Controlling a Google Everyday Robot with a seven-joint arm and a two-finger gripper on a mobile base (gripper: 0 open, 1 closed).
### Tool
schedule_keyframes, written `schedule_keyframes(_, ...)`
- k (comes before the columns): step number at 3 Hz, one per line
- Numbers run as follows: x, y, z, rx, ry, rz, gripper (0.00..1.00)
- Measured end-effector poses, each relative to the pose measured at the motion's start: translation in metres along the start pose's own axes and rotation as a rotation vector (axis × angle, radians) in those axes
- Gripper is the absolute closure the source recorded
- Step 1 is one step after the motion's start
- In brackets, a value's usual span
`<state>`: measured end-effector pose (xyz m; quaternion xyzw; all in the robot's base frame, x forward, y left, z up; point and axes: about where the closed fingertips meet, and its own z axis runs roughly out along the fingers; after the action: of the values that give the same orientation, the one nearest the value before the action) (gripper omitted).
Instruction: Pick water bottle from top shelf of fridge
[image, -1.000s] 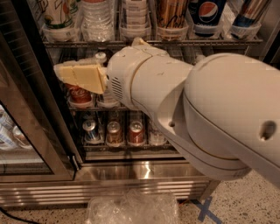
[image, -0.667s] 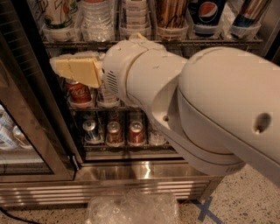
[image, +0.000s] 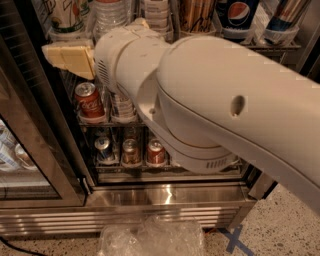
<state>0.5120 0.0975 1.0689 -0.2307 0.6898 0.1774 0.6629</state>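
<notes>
- A single view, set high and close behind the arm (image: 225, 100), looks forward and down into the fridge (image: 165, 197).
- The arm's near bulk fills the middle and right, hiding much of the racks.
- The gripper (image: 67, 57) shows at upper left, farther off, before the fridge's upper rack.
- Floor (image: 280, 225) runs along the near edge.

End effector (image: 59, 56) before the top shelf (image: 272, 46) (water bottle (image: 111, 17) just right).
</notes>
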Motion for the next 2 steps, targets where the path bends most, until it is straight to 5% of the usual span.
schedule_keyframes(2, -0.025, -0.005, 0.040, 0.141, -0.054, 0.028, 0.00)
